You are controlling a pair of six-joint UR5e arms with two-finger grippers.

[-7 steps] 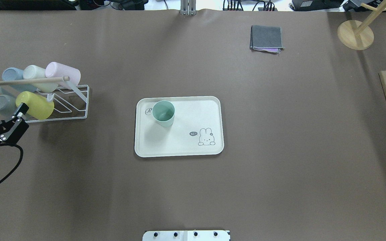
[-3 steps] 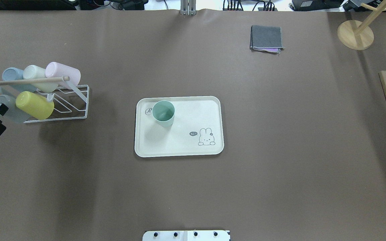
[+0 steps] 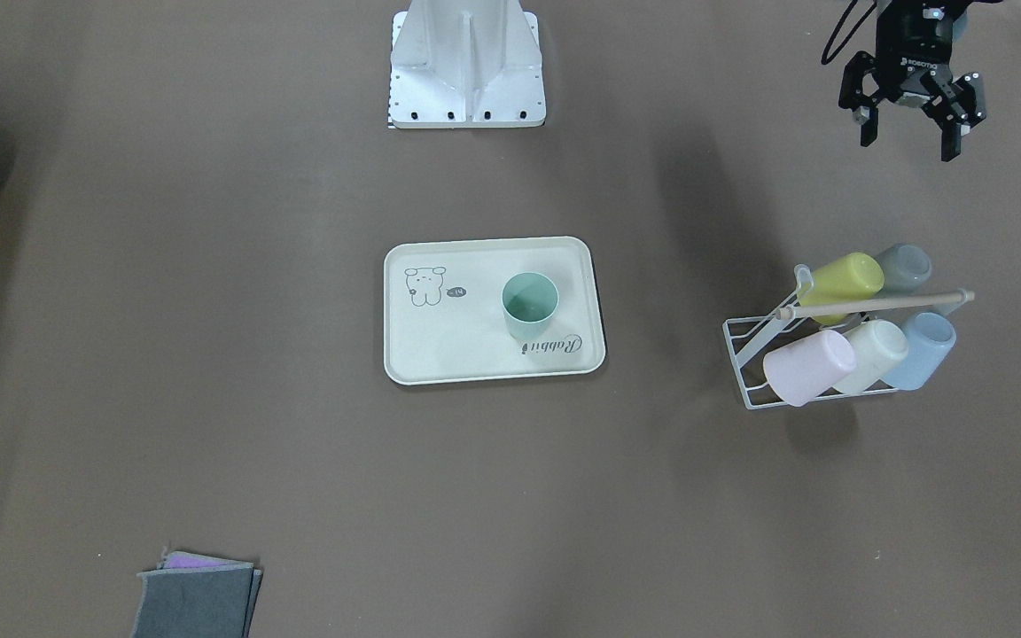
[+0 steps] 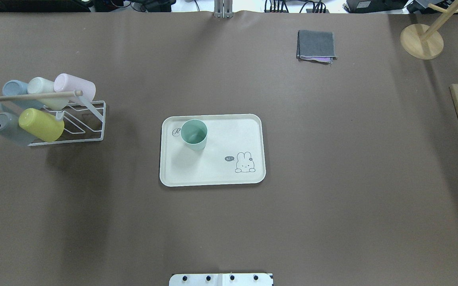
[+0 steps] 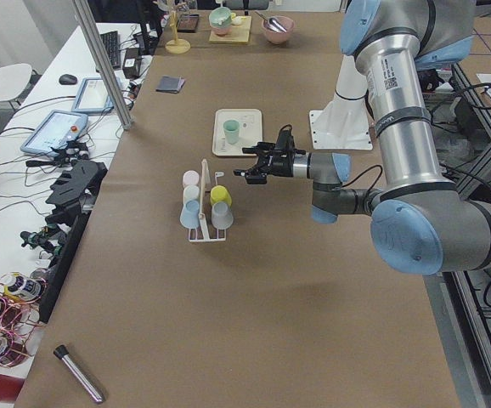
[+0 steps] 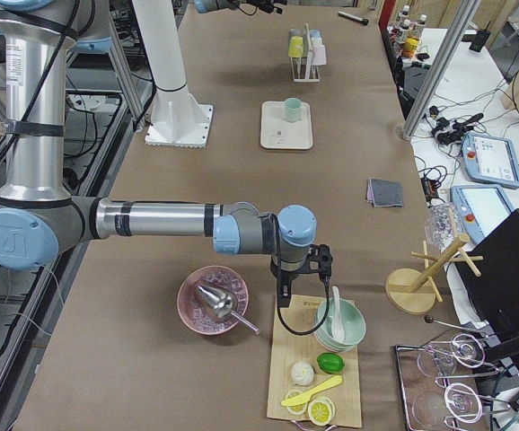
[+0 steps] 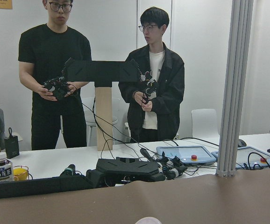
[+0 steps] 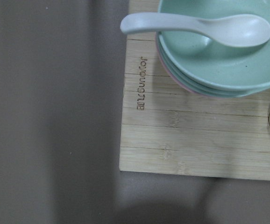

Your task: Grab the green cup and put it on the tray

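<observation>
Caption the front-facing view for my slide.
The green cup stands on the tray; left gripper hangs open, apart from the rack.

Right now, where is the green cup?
In the overhead view the green cup stands upright on the tray, in its far-left corner by the script lettering, well right of the cup rack.

left pincer (image 3: 907, 146) cropped overhead, right pincer (image 6: 300, 274) opening too small

Green cup (image 4: 193, 134): plain pale mint. Tray (image 4: 213, 171): cream, dark line-drawn animal, grey "Rabbit" script. Table (image 4: 352, 178): brown. Rack (image 4: 103, 123): white wire, pale wooden rod. Racked: yellow-green cup (image 4: 41, 124), pink cup (image 4: 74, 87), cream cup (image 4: 46, 90), light blue cup (image 4: 14, 89), grey cup (image 4: 8, 128). Folded cloth (image 4: 316, 43): dark grey over purple. Left gripper (image 3: 907, 146): black.
</observation>
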